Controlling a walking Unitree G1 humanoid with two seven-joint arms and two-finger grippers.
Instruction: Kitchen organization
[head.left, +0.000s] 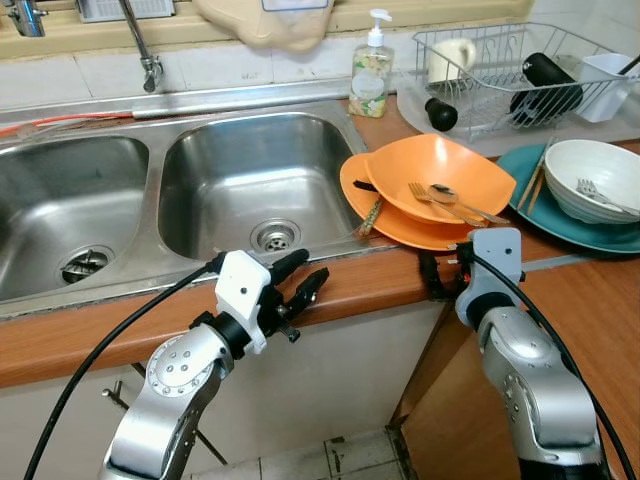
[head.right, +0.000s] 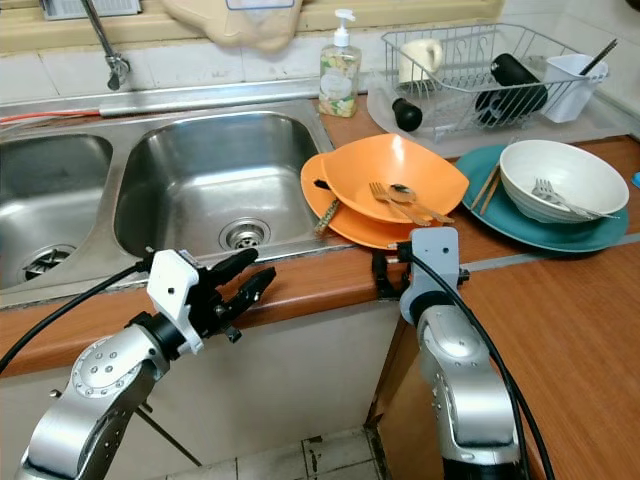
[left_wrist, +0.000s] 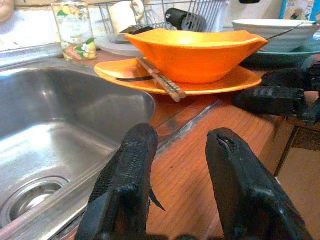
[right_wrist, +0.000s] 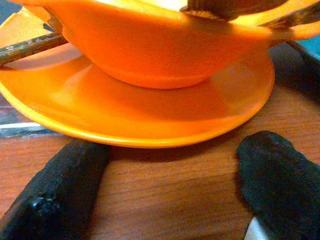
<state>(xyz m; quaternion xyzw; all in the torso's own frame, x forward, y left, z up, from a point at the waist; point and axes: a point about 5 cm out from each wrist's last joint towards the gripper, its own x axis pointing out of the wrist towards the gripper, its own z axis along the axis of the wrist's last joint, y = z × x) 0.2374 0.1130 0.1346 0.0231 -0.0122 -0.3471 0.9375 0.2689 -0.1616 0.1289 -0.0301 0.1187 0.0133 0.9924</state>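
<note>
An orange bowl (head.left: 440, 172) sits on an orange plate (head.left: 372, 198) on the wooden counter, right of the sink. A fork and a spoon (head.left: 452, 200) lie in the bowl, and chopsticks (head.left: 372, 216) rest on the plate's left side. My right gripper (head.left: 447, 276) is open and low on the counter, its fingertips just short of the plate's front rim (right_wrist: 150, 137), one finger (right_wrist: 60, 185) on each side. My left gripper (head.left: 314, 264) is open and empty, hovering over the counter's front edge in front of the right sink basin, pointing toward the plate (left_wrist: 190, 87).
A double steel sink (head.left: 255, 185) fills the left. A soap bottle (head.left: 370, 72) stands behind the plate. A wire dish rack (head.left: 510, 75) holds a mug and a dark bottle. A white bowl (head.left: 595, 178) with a fork sits on a teal plate (head.left: 530, 170) at the right.
</note>
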